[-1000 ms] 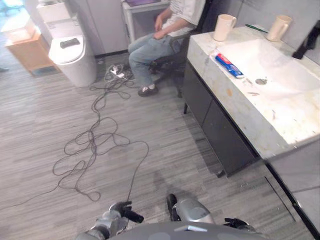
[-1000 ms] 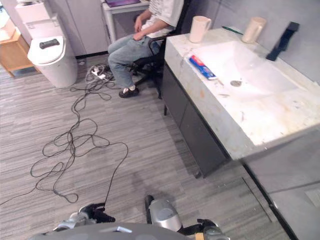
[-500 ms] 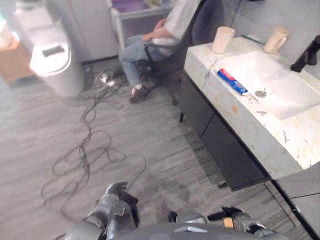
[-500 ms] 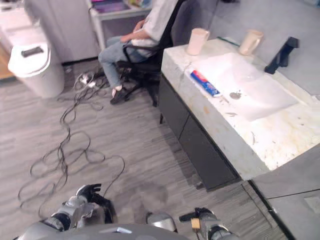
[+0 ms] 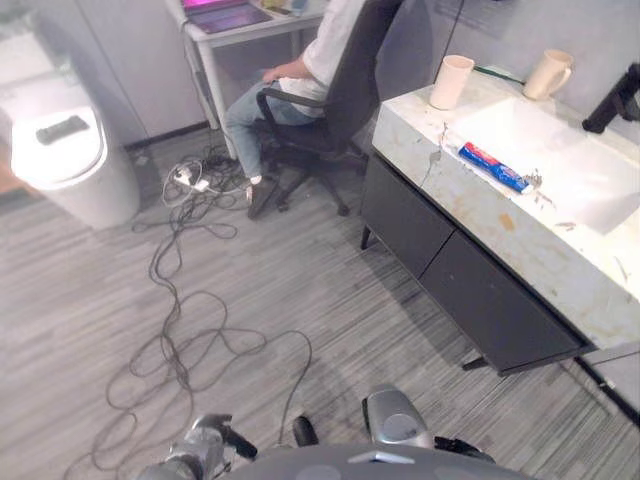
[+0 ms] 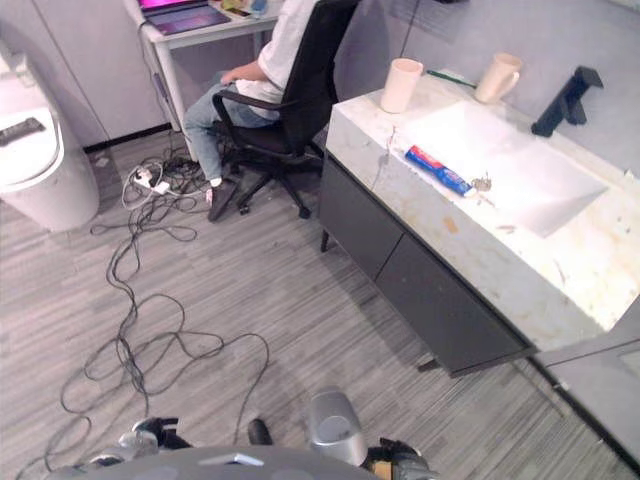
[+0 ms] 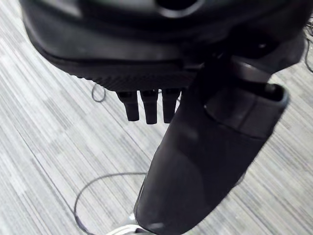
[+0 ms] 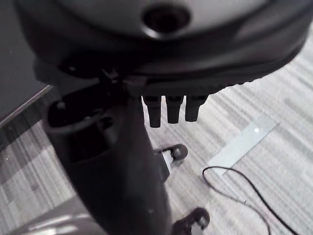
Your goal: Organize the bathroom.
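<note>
1. The marble vanity counter (image 5: 470, 215) with its sunken white basin (image 5: 590, 180) stands at the right of the room; everything below is placed against it.
2. A blue and red toothpaste tube (image 5: 493, 167) lies flat on the counter at the basin's near rim, with a small metal object, perhaps the drain plug, just beside its far end.
3. Two beige cups stand upright on the counter's far end: one cup (image 5: 451, 81) at the corner nearest the chair, the second cup (image 5: 546, 73) further along, by the wall.
4. A thin green item, seemingly a toothbrush (image 5: 497, 71), lies between the two cups against the wall.
5. A black faucet (image 5: 612, 100) rises beyond the basin.
6. A person (image 5: 300, 80) sits in a black office chair (image 5: 340, 100) just beside the counter's far end, facing a desk with a laptop (image 5: 222, 14).
7. A white toilet (image 5: 65, 165) stands well apart from the counter, across the grey plank floor with its loose cable.
8. The left hand (image 7: 146, 105) and right hand (image 8: 168, 110) hang low over the floor, well apart from the counter, fingers relaxed and straight, holding nothing.
</note>
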